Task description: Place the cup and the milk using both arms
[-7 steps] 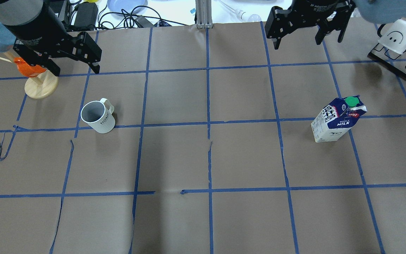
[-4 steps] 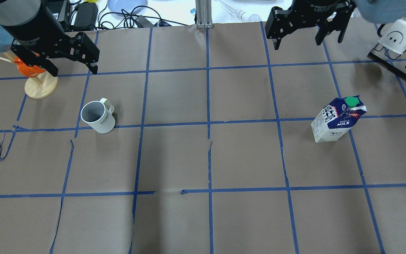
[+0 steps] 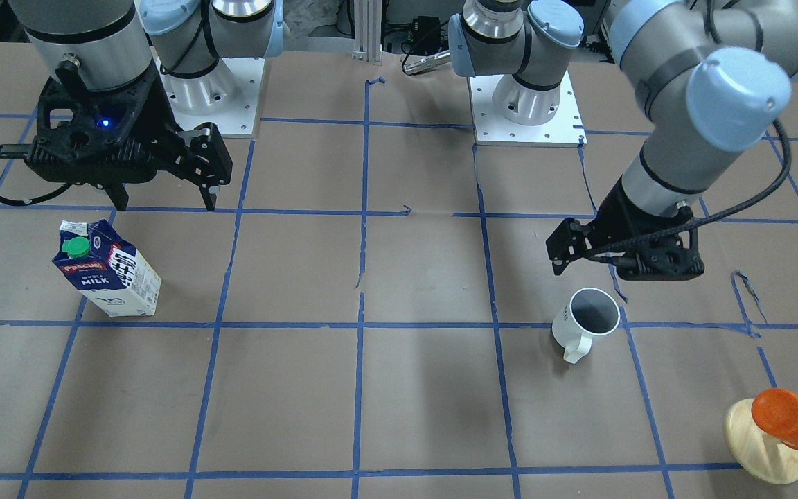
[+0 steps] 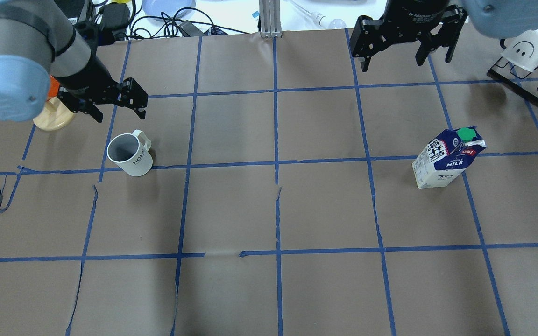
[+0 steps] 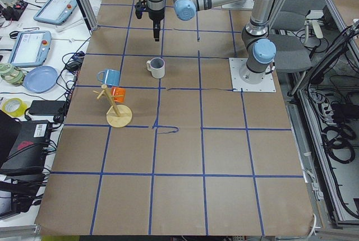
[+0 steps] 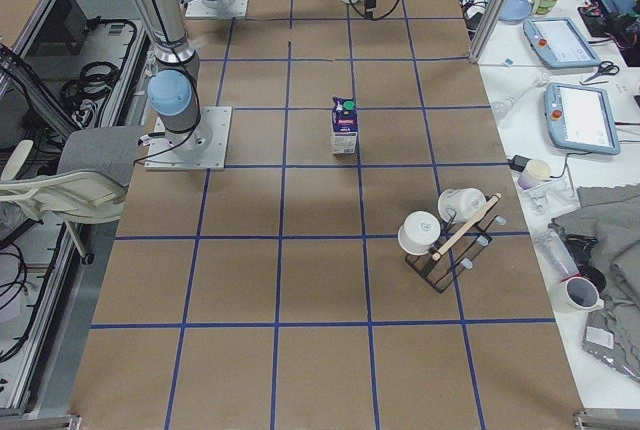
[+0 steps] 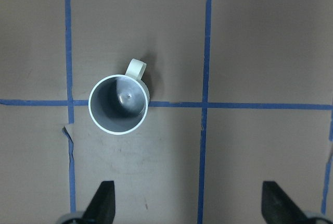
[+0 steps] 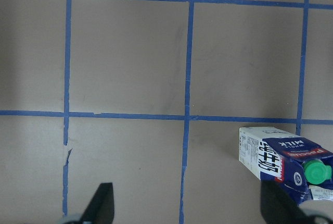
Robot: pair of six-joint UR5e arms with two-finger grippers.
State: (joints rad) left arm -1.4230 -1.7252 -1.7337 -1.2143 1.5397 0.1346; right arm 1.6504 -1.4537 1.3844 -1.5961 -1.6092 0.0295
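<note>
The white cup with a dark grey inside stands upright on the brown table, left of centre; it also shows in the front view and the left wrist view. My left gripper is open and empty, just beyond the cup and above it, with its fingertips apart. The blue-and-white milk carton with a green cap stands upright on the right, and shows in the front view and the right wrist view. My right gripper is open and empty, high above the table beyond the carton.
A wooden mug stand with an orange cup stands at the far left behind my left arm. A black rack holding white cups stands at the far right. Blue tape lines grid the table. Cables and a plate lie past the far edge.
My left arm has swung in and moved its open gripper right and nearer the cup. My right gripper has barely moved. The cup and the milk have not moved.
</note>
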